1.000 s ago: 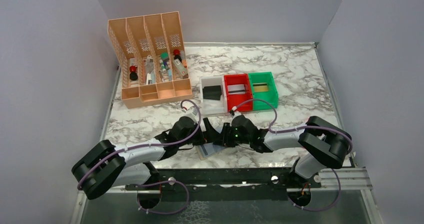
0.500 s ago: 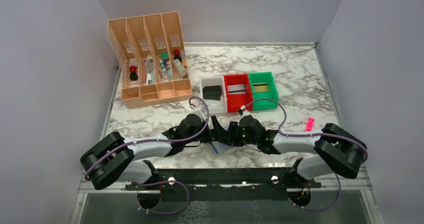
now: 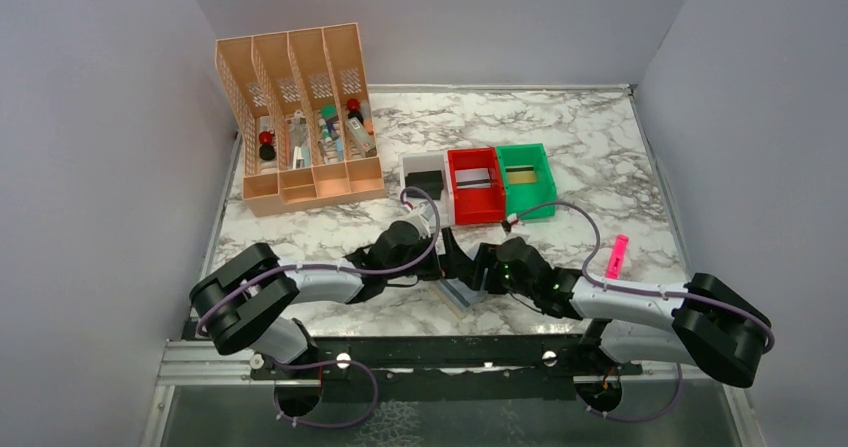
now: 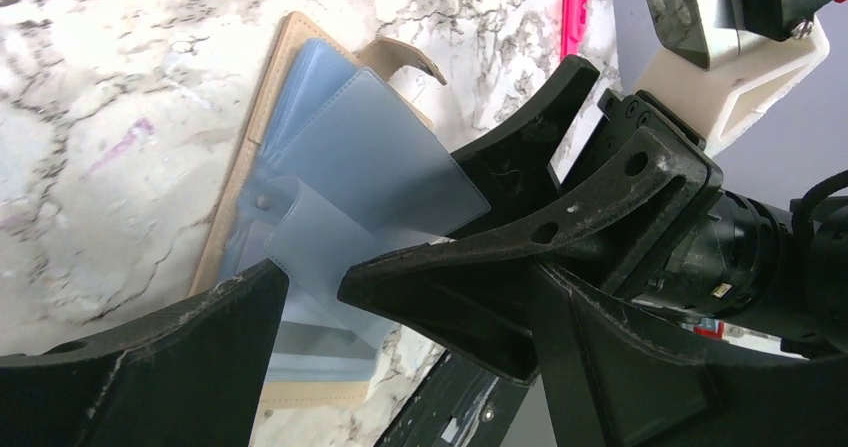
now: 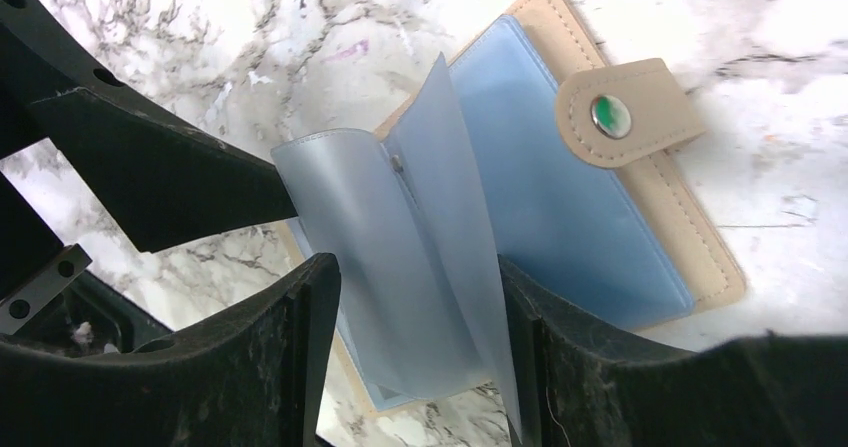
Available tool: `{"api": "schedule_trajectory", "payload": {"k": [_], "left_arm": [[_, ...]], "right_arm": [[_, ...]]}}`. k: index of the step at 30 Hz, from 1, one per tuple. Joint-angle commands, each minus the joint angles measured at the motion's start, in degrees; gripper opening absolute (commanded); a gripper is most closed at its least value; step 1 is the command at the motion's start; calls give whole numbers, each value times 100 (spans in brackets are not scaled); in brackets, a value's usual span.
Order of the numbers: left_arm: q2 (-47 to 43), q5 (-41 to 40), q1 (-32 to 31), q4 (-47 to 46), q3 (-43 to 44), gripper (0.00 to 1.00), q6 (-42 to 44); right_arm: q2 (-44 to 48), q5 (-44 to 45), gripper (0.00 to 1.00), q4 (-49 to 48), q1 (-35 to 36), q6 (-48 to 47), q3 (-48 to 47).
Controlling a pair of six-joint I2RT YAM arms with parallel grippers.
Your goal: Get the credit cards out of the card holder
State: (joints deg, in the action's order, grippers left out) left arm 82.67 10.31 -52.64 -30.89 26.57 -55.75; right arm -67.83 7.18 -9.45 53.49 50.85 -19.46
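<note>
Translucent blue-grey sleeves (image 5: 400, 267) stand fanned up between the right claw (image 5: 420, 275) fingers. Jaws are apart, one sleeve edge brushes a finger, nothing is clamped. Left claw (image 3: 445, 250) is also wide apart and empty, nose-to-nose with the right one just over the card holder (image 5: 640, 217).

Holder lies open on the marble surface (image 3: 600, 147) near the front edge, between the arms, snap tab (image 5: 625, 112) flipped out.

Step, my read: leafing through pockets for the next card. Grey band (image 4: 320, 339) low in a sleeve could be one; can't confirm.

Next move needs one claw pinning the tan cover while the other pinches a card edge only, not the floppy sleeve, and pulls along the pocket. Otherwise the holder drags.

Pose: both arms stretched low and inward, forearms nearly along the surface, wrists tipped down.

White bin (image 3: 409, 182), red bin (image 3: 455, 192) and green bin (image 3: 549, 182) sit behind, side by side. Each holds a flat piece, likely credit cards already out.
</note>
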Motion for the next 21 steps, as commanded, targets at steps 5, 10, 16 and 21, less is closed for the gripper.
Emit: {"api": "schedule_trajectory", "payload": {"k": [5, 10, 16, 21], "left_arm": [[969, -42, -219, -494, 614, 90, -92], [1289, 58, -272, -840, 804, 89, -224], [1444, 112, -325, -1021, 1013, 88, -268], [1660, 176, -343, -1140, 1064, 87, -305]], "right_arm": [[524, 78, 72, 27, 166, -51, 131], [1011, 304, 78, 166, 138, -93, 269], [1197, 79, 52, 204, -62, -288, 289], [1095, -298, 36, -126, -94, -370, 339]]}}
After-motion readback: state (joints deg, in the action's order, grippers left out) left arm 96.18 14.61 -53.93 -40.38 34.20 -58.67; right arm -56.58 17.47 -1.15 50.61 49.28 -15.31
